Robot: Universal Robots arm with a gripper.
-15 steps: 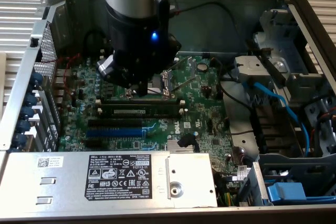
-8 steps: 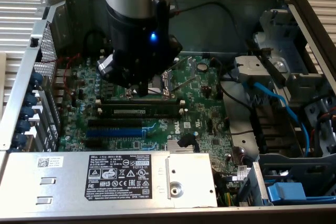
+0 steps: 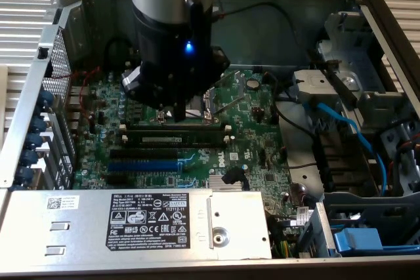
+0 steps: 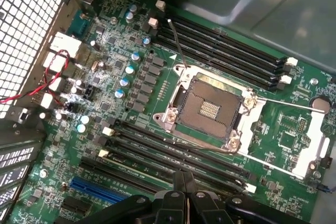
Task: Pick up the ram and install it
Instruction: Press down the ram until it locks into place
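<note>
Dark-green ram [image 3: 172, 138] is seen lying seated in a black slot [image 3: 176, 130] just near of the CPU socket [image 4: 209, 109], while the gripper [image 4: 182, 182], closed and empty, is poised above it, so installation is judged largely done.

One arm, one gripper, one computer case with one motherboard in it.

In the exterior view there is one gripper [image 3: 178, 111], one green motherboard [image 3: 256, 142], one ram stick [image 3: 174, 139] lying in a slot, one blue slot [image 3: 141, 165], one power supply box [image 3: 131, 224] near the front edge and two blue cables [image 3: 344, 122] on that view's right. The wrist view shows one square processor socket [image 4: 210, 109], four long black slots [image 4: 226, 51] on one side of it, four long black slots [image 4: 173, 153] on the other, and one red wire [image 4: 50, 74].
</note>
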